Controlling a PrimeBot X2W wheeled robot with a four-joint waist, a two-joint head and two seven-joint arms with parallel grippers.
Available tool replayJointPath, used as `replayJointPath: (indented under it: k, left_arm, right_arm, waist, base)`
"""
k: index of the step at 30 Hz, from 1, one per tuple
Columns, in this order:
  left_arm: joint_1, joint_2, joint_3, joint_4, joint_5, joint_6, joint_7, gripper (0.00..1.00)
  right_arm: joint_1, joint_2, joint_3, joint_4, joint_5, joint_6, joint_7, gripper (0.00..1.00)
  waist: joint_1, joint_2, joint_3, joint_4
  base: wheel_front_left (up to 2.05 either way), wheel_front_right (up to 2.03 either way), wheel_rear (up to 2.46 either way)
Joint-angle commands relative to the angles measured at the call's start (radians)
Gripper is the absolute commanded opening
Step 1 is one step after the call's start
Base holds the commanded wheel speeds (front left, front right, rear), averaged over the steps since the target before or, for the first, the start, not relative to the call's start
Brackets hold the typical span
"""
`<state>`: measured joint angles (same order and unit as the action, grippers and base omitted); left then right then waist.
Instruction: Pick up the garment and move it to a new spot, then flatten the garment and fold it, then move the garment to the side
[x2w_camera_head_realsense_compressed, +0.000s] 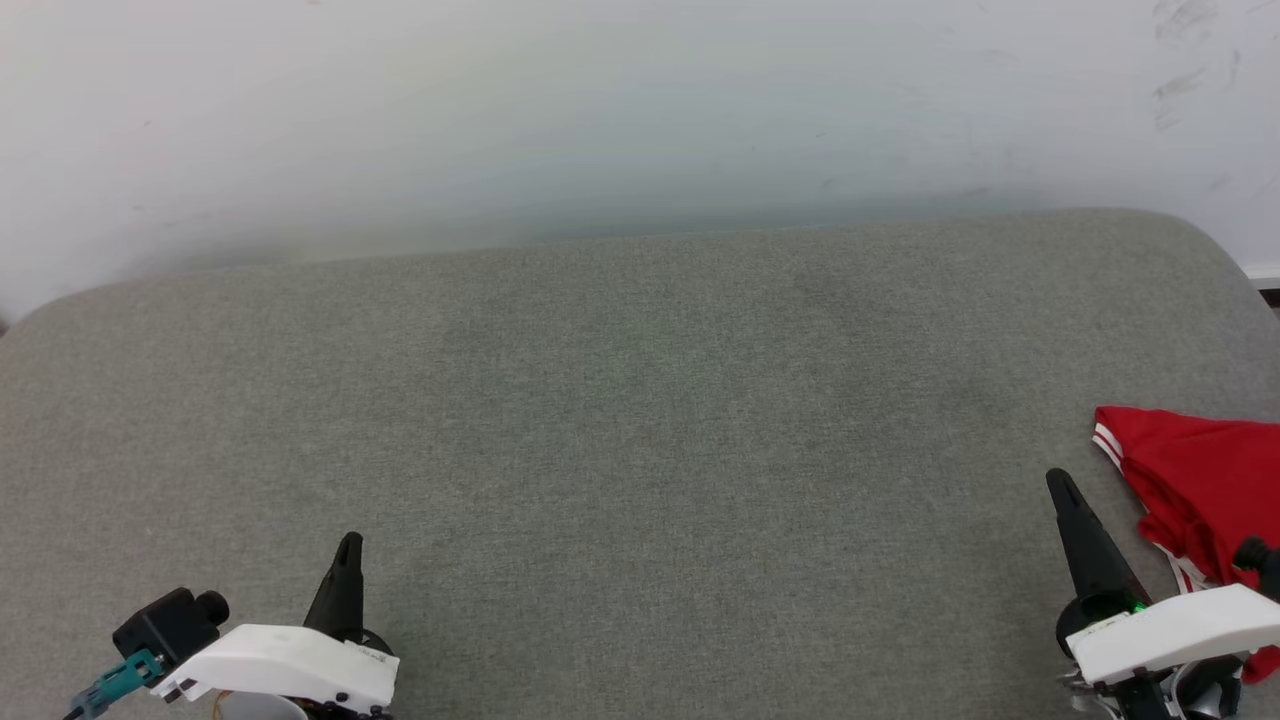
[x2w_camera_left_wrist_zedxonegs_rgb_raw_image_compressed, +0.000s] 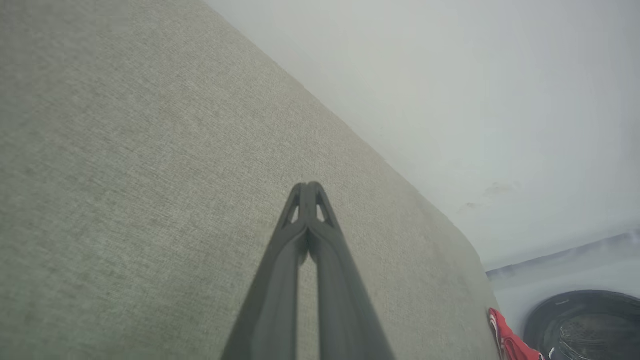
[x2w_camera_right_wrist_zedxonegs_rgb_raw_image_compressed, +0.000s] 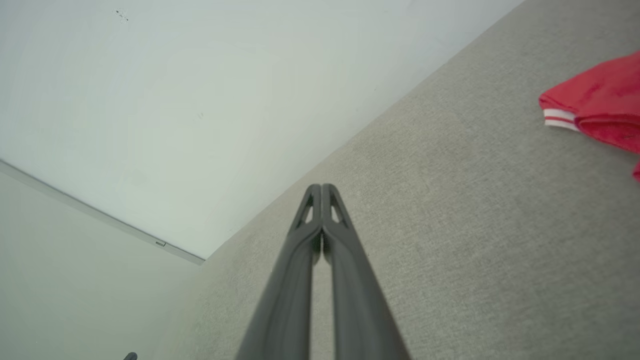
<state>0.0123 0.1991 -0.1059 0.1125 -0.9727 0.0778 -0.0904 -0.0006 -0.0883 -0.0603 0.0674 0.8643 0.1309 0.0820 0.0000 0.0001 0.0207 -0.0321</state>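
Observation:
The garment (x2w_camera_head_realsense_compressed: 1200, 480) is bright red with thin red-and-white stripe trim. It lies bunched on the grey cushioned surface (x2w_camera_head_realsense_compressed: 640, 420) at the far right, partly cut off by the head view's edge. My right gripper (x2w_camera_head_realsense_compressed: 1058, 484) is shut and empty, just left of the garment and apart from it. In the right wrist view the garment (x2w_camera_right_wrist_zedxonegs_rgb_raw_image_compressed: 597, 100) shows at the upper right, beyond the closed right gripper (x2w_camera_right_wrist_zedxonegs_rgb_raw_image_compressed: 321, 187). My left gripper (x2w_camera_head_realsense_compressed: 349, 543) is shut and empty at the lower left, far from the garment. The left wrist view shows the left gripper (x2w_camera_left_wrist_zedxonegs_rgb_raw_image_compressed: 309, 186) with tips together and a red scrap of garment (x2w_camera_left_wrist_zedxonegs_rgb_raw_image_compressed: 507, 340) at the bottom right.
A pale wall (x2w_camera_head_realsense_compressed: 600, 120) rises behind the cushioned surface, whose back edge curves down at both corners. A dark round object (x2w_camera_left_wrist_zedxonegs_rgb_raw_image_compressed: 585, 325) sits on the floor beyond the surface's right end.

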Motion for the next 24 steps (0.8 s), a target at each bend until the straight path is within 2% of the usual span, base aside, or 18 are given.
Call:
replayJointPath:
  k: [1, 24]
  left_arm:
    - [-0.024, -0.003, 0.014, -0.003, -0.03, -0.013, 0.008, 0.0]
    - [-0.06, -0.046, 0.076, 0.044, -0.258, -0.084, 0.069, 0.0]
  right_arm:
    - [-0.032, 0.002, -0.006, -0.003, 0.036, 0.0, 0.002, 0.0]
    - [-0.061, 0.014, -0.021, 0.061, 0.291, 0.0, 0.012, 0.0]
  waist:
    - [0.0, -0.0001, 0.0, 0.001]
    - [0.0, -0.0001, -0.005, 0.009]
  base:
    - [0.0, 0.0, 0.0]
    - [0.0, 0.0, 0.0]
